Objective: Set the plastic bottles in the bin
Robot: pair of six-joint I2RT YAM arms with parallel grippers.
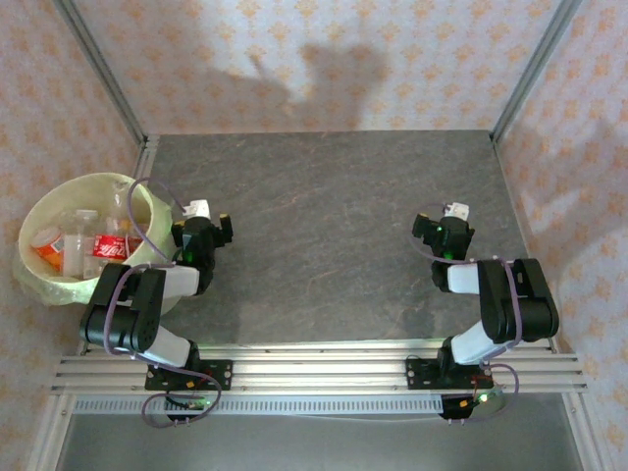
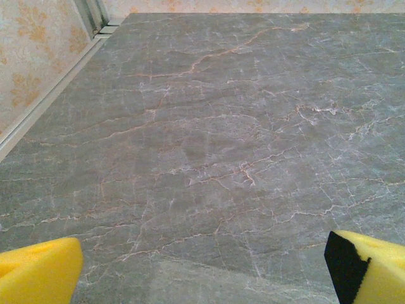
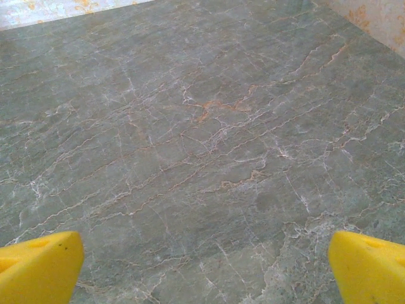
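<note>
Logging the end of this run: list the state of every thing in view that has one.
bin: upright beside the left edge of the table, lined with a bag, holding bottles.
plastic bottles: lying inside the bin.
left gripper: open, nothing between its pads, over the table.
right gripper: open, nothing between its pads, over the table.

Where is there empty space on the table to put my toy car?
The grey table is bare between the left fingers and right fingers, and all the way back to the wallpapered wall. The crowded spot is the bin at the left edge, holding plastic bottles.
</note>
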